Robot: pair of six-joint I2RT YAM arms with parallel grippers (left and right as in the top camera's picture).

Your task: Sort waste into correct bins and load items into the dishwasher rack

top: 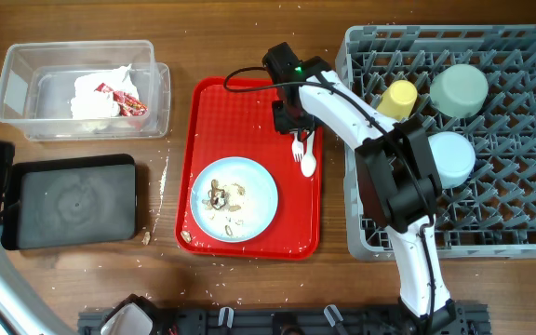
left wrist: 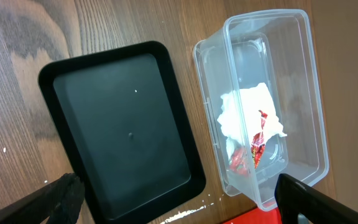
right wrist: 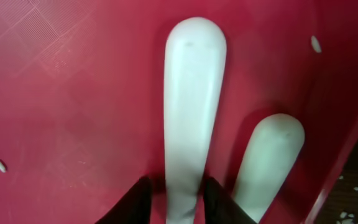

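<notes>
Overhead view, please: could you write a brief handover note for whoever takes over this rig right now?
Left hand: open, empty, above the black tray.
Right hand: straddling a white utensil handle on the red tray; grip unclear.
Done: napkin and wrapper in clear tub; yellow cup, green bowl, blue bowl in rack.
To do: scraps, plate, fork, spoon.

Ctr: red tray (top: pixel 210 112), wood tbl (top: pixel 240 37).
</notes>
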